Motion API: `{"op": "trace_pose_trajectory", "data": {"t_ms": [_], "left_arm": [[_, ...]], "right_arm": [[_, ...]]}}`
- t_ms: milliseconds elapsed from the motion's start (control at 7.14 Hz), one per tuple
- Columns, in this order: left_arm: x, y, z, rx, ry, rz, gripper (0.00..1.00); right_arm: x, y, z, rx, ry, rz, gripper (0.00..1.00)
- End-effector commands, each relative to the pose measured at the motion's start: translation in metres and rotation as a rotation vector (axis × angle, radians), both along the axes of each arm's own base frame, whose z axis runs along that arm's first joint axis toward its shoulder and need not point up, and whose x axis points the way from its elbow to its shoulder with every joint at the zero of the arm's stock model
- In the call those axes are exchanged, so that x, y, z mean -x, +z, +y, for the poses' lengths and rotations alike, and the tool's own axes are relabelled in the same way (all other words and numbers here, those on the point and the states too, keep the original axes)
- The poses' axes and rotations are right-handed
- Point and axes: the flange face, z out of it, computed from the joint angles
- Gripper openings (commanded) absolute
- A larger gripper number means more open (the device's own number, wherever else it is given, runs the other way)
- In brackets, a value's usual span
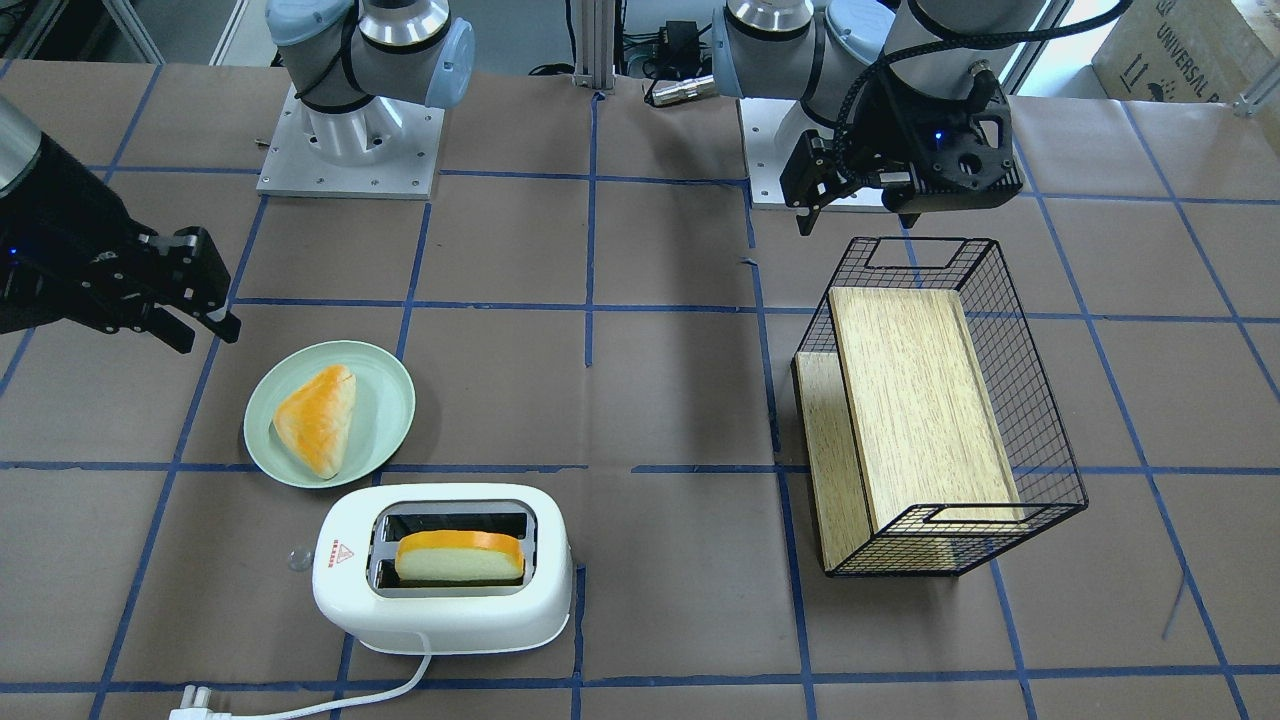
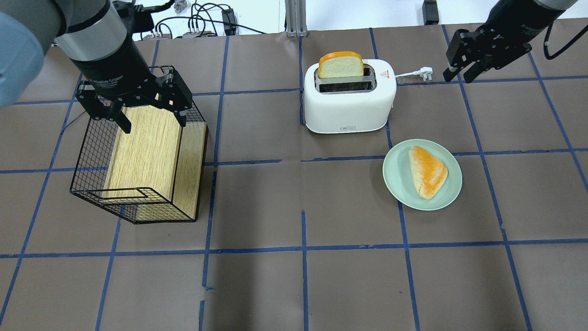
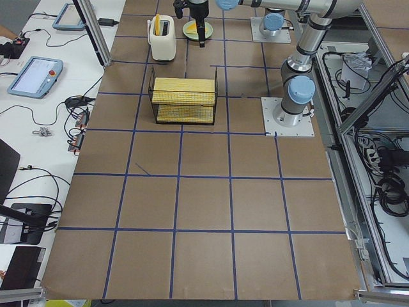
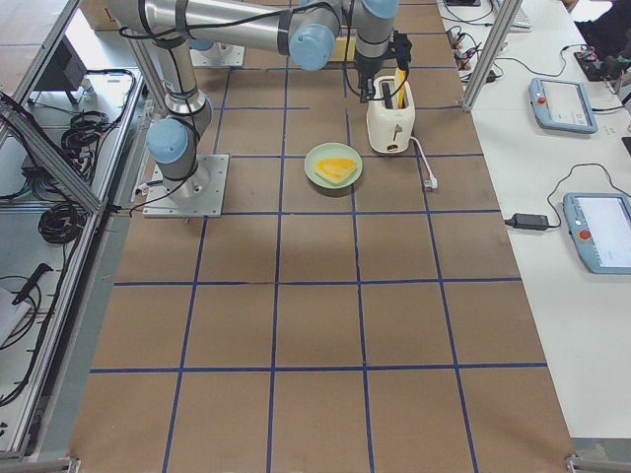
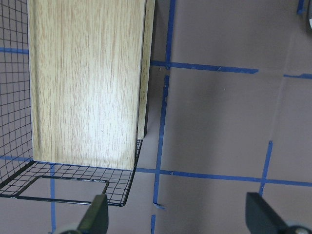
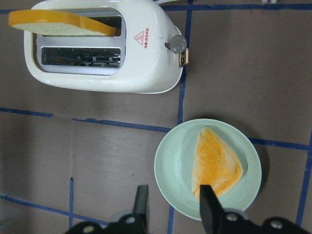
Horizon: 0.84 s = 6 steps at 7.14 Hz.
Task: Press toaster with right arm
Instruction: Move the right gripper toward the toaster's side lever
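The white toaster [image 1: 450, 605] stands at the far side of the table from the robot, with a slice of bread [image 1: 460, 558] standing up out of one slot; it also shows in the overhead view [image 2: 349, 108] and the right wrist view [image 6: 97, 73]. Its round lever knob [image 6: 176, 44] sticks out of the end near the red triangle sticker. My right gripper [image 2: 458, 77] is open and empty. It hangs in the air well to the side of the toaster, apart from it, and shows in the front view [image 1: 207, 335] too. My left gripper [image 2: 154, 125] is open and empty above the wire basket.
A green plate [image 2: 395, 177] with a triangular bun [image 2: 428, 171] lies beside the toaster, towards the robot. The toaster's cord ends in a plug [image 2: 425, 72]. A black wire basket [image 2: 92, 151] holding two wooden boards [image 2: 147, 151] sits on the robot's left side.
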Motion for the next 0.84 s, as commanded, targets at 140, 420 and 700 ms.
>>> {"op": "trace_pose_trajectory", "data": {"t_ms": [140, 420, 700], "left_arm": [[0.000, 0.000, 0.000, 0.000, 0.000, 0.000, 1.00], [-0.001, 0.000, 0.000, 0.002, 0.001, 0.000, 1.00], [0.000, 0.000, 0.000, 0.000, 0.000, 0.000, 1.00]], "right_arm": [[0.011, -0.045, -0.068, -0.009, 0.000, -0.185, 0.02], [0.016, -0.086, -0.105, -0.030, 0.022, -0.260, 0.01], [0.017, -0.117, -0.122, -0.025, 0.040, -0.296, 0.00]]}}
